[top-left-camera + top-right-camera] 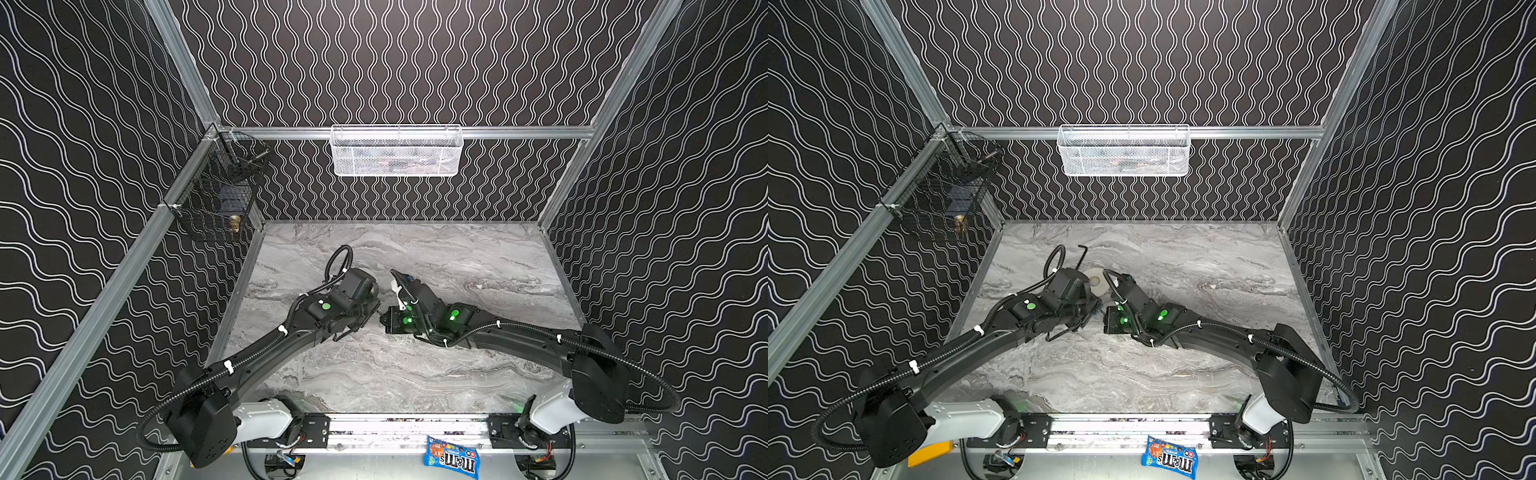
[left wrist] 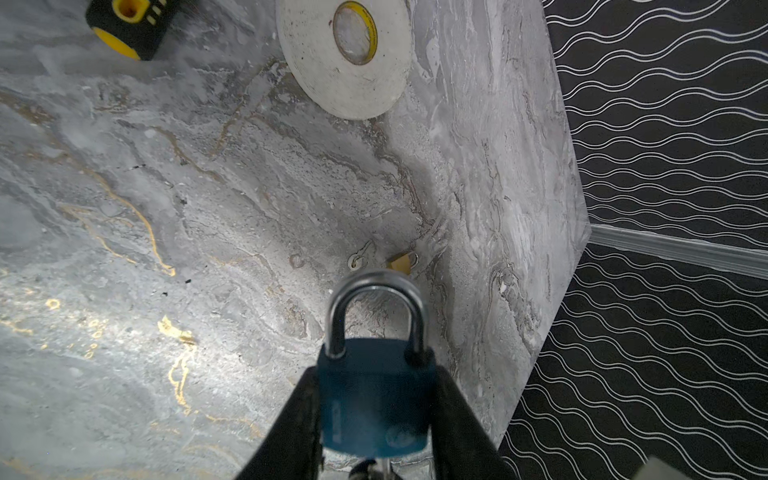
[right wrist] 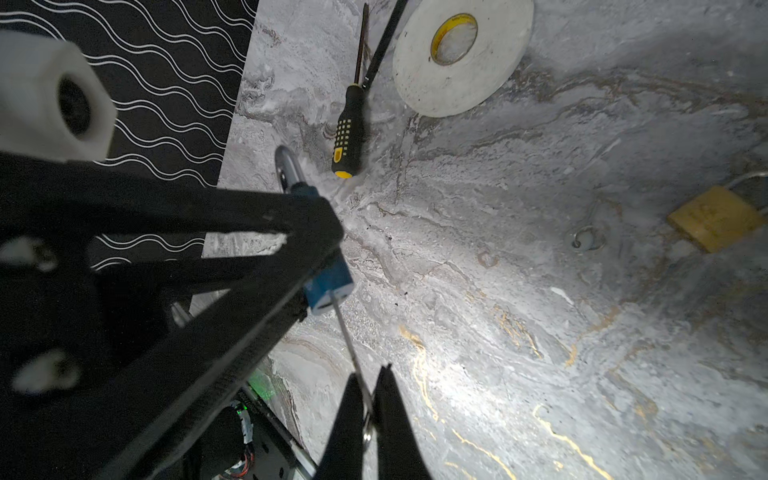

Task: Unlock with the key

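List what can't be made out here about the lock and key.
- Top views: blue padlock and key all but hidden under the arms' wrists.
- Left wrist view: padlock's keyhole cut off by the picture's edge, low in the left gripper.
- Right wrist view: key's head covered by the right gripper; its depth in the lock is unclear.
- Both top views: contents of the white basket blurred behind its mesh.

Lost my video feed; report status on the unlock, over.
Left gripper clamped on blue padlock. Right gripper pinching key, tip in the keyway; shackle shut. Tape roll, screwdriver, brass padlock lie clear on the table.
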Robot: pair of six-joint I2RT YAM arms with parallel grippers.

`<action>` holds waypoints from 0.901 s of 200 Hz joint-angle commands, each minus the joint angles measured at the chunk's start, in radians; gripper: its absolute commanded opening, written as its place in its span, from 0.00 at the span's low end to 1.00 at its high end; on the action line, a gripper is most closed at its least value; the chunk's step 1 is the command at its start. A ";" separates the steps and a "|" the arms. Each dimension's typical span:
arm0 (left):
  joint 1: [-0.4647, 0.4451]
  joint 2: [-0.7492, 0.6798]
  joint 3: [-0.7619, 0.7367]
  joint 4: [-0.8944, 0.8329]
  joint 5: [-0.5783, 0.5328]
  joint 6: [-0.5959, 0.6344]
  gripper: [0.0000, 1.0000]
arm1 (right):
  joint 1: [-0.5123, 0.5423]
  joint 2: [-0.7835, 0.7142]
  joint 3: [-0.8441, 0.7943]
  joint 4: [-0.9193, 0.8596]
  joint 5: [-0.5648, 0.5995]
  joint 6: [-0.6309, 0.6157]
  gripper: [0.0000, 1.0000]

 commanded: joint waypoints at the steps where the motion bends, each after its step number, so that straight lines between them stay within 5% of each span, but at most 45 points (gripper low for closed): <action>1: 0.000 -0.010 -0.011 -0.055 0.031 -0.018 0.15 | -0.004 -0.008 0.031 0.002 0.104 -0.037 0.00; 180: 0.006 -0.039 -0.019 0.037 0.101 -0.137 0.12 | 0.033 -0.002 0.080 -0.088 0.246 -0.061 0.00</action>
